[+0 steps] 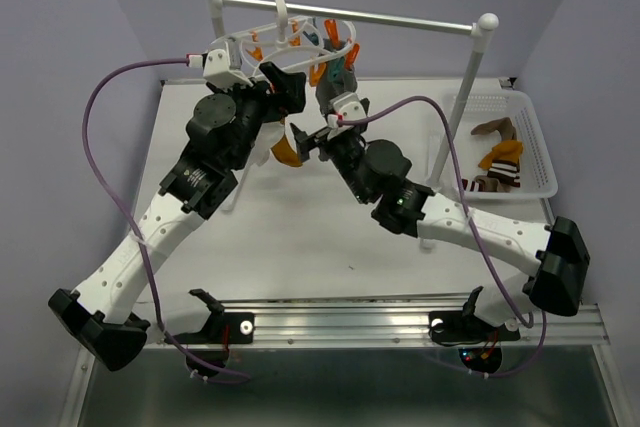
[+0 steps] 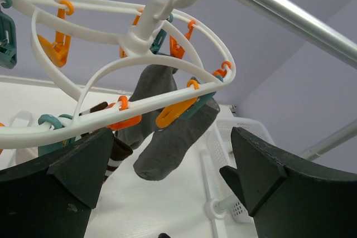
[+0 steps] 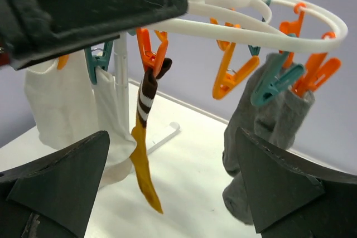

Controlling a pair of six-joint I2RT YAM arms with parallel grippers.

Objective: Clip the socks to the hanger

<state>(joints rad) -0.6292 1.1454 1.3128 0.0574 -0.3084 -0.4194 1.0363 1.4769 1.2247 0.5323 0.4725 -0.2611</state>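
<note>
The white oval hanger hangs by its hook from the rail, with orange and teal clips dangling. A mustard sock with a brown-striped cuff is pinned by an orange clip. Beside it hang a white sock and grey socks. My right gripper stands open just below the hanger, with the mustard sock dangling ahead between its fingers, untouched. My left gripper is also open, level with the hanger's front edge, holding nothing, and a clipped grey sock hangs beyond it. From above, both grippers sit near the front of the hanger.
The metal rail stand with white ball-topped posts spans the back of the table. A white perforated basket at the right holds more socks. The stand's right post rises next to the basket and the right arm.
</note>
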